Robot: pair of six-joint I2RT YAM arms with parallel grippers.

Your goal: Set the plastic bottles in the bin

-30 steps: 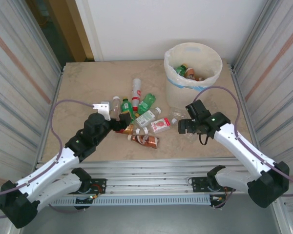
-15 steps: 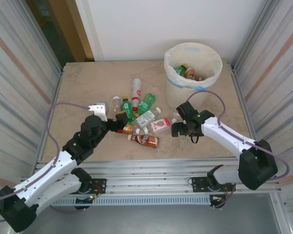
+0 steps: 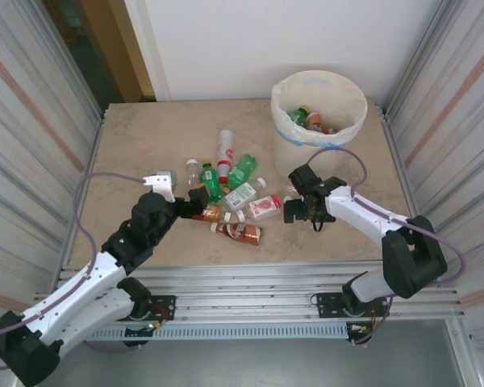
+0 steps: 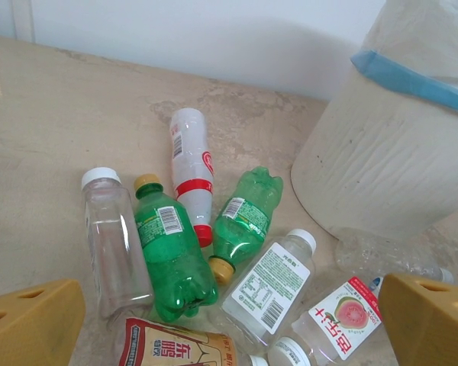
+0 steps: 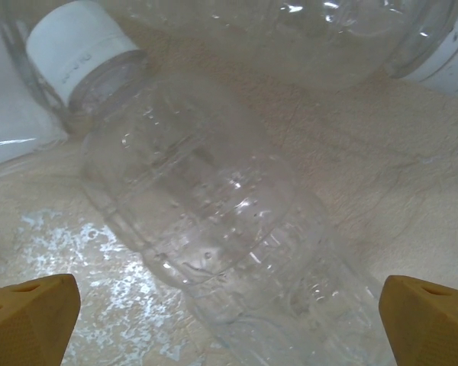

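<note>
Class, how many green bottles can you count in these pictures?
3. One green bottle beside another in the pile; a third in the bin. More may hide there.

Right wrist view: a clear bottle (image 5: 206, 221) runs out of frame at the lower edge, its base unseen; a second clear bottle (image 5: 305, 38) is cut by the top edge. Left wrist view: the bin (image 4: 382, 168) is cropped above and to the right — a brown-labelled bottle (image 4: 175, 347) is cut by the bottom edge. Top view: binned bottles (image 3: 306, 118) are half hidden by the liner (image 3: 348, 121), their labels too small to read.
</note>
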